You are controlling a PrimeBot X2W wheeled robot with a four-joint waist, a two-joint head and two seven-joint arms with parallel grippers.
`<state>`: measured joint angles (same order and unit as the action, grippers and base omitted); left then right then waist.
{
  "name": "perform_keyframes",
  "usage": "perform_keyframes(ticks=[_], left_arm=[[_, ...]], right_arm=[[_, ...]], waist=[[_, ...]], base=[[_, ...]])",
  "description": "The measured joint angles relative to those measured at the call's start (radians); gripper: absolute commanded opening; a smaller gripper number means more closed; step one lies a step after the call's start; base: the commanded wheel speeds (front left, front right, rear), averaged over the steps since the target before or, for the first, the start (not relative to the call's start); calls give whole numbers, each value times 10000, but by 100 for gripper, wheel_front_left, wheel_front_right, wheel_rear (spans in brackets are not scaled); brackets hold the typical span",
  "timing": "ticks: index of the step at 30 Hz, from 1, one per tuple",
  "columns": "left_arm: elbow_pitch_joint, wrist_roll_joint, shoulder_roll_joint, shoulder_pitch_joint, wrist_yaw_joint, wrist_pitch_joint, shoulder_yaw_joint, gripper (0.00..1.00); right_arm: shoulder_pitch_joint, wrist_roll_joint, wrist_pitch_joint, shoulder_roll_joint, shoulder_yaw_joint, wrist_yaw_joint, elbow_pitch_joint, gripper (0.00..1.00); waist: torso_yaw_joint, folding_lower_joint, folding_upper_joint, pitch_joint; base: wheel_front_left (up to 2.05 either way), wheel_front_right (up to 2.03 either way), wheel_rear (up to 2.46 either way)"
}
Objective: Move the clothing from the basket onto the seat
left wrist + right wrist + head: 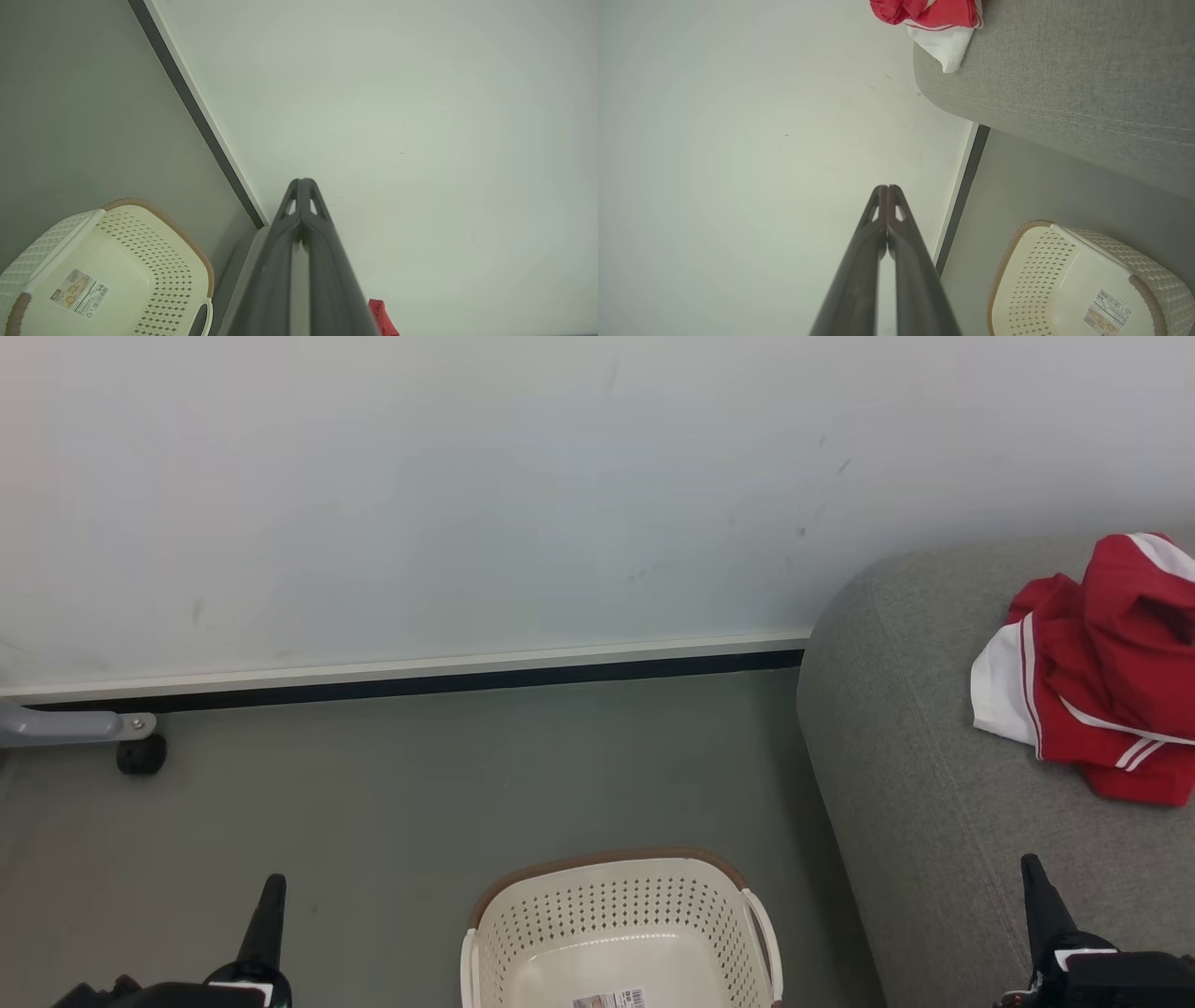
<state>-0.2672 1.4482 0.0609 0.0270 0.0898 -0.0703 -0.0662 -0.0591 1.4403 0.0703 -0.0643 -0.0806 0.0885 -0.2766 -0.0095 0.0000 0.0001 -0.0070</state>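
the clothing [1102,681] lies bunched on the seat [915,784], ahead and to the right of the right end effector [1034,882], the nearer arm; the left end effector [271,896] sits well apart from it, across the basket [616,905]. both end effectors are pinched narrow with nothing between the fingers. the heap has no clear long axis, and the head view's edge cuts it. the head view crops the basket's near half, while the right wrist view shows its floor bare but for a label [1108,310], so the task is not done yet.
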Motion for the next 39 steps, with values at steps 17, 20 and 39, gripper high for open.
perform_keyframes(ticks=[17,20,39], left_arm=[[-255,1522,-173,509,330,-426,-242,0],[-257,1524,-174,509,334,-426,-245,0],[-270,1524,-176,509,336,-426,-245,0]], right_arm=[[-327,1551,428,194,-529,280,-217,0],[-332,1551,428,196,-531,307,-219,0],[-333,1551,428,199,-531,318,-219,0]], waist=[[95,0,0,89],[95,0,0,89],[95,0,0,88]], base=[[0,0,0],[0,0,0],[0,0,0]])
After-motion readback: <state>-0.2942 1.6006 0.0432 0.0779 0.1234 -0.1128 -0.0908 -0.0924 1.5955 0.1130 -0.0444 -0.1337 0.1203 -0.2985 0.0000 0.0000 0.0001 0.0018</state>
